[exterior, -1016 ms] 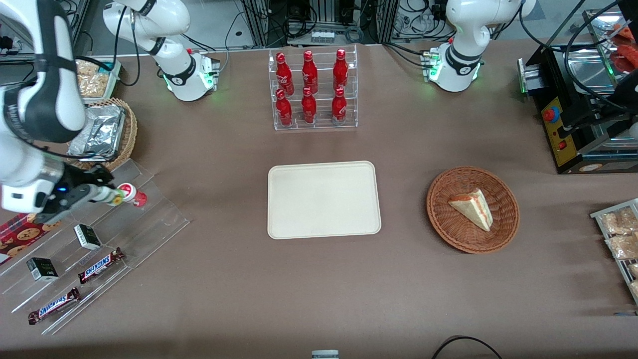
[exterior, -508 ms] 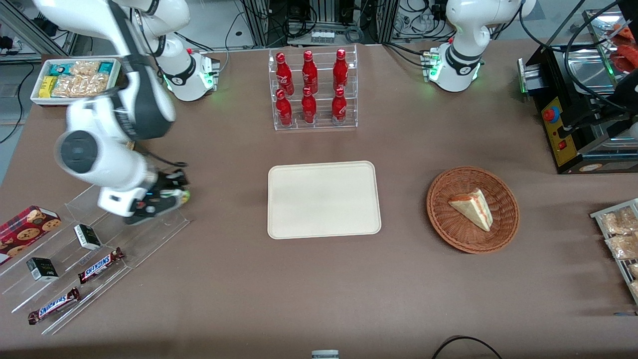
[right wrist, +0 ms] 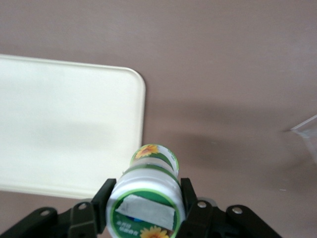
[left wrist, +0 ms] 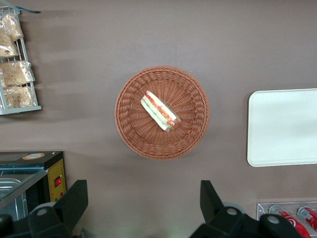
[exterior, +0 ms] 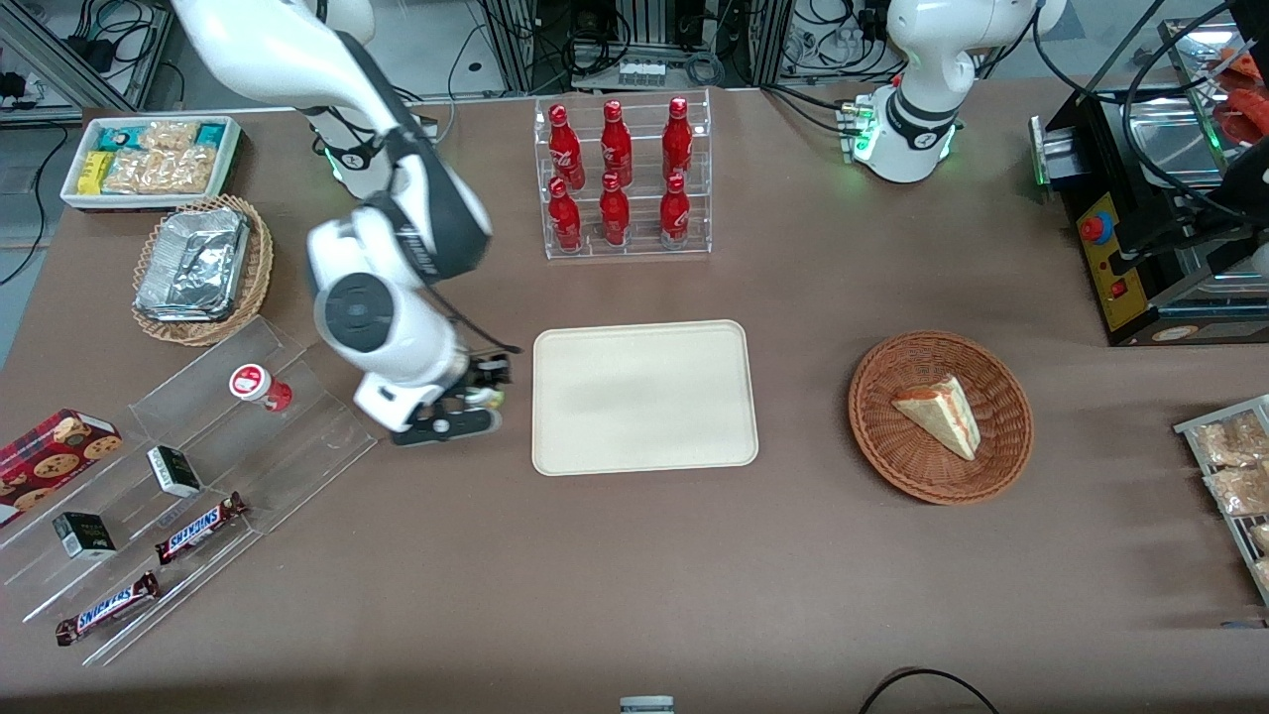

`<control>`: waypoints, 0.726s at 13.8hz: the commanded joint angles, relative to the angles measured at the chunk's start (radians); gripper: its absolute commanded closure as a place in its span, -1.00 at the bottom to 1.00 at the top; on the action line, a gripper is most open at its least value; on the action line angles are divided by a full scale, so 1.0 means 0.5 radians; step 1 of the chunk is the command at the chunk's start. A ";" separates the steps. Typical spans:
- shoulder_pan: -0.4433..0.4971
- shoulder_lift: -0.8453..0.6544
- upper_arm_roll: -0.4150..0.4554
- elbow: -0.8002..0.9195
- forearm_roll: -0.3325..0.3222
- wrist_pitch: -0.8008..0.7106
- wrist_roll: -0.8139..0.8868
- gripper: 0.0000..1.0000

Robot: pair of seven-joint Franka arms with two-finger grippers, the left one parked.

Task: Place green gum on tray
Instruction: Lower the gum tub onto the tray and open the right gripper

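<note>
— Where is the small round green gum canister with the white, flower-labelled lid (right wrist: 147, 198)?

— Clamped between the closed fingers of the right arm's black two-finger gripper (exterior: 480, 398), above the brown table, just beside the short edge of the flat cream rectangular plastic tray (exterior: 644, 397) that faces the working arm's end.

— And the similar red canister (exterior: 257, 385)?

— On the clear acrylic stepped stand (exterior: 198, 466).

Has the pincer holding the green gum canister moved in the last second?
Yes. The pincer, shut on the green gum canister, moved from the clear acrylic rack toward the cream rectangular tray.
</note>
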 commanded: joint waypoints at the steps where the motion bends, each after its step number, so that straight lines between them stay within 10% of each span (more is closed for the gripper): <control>1: 0.150 0.197 -0.025 0.205 0.041 0.087 0.301 1.00; 10: 0.470 0.593 -0.028 0.426 0.032 0.495 0.876 1.00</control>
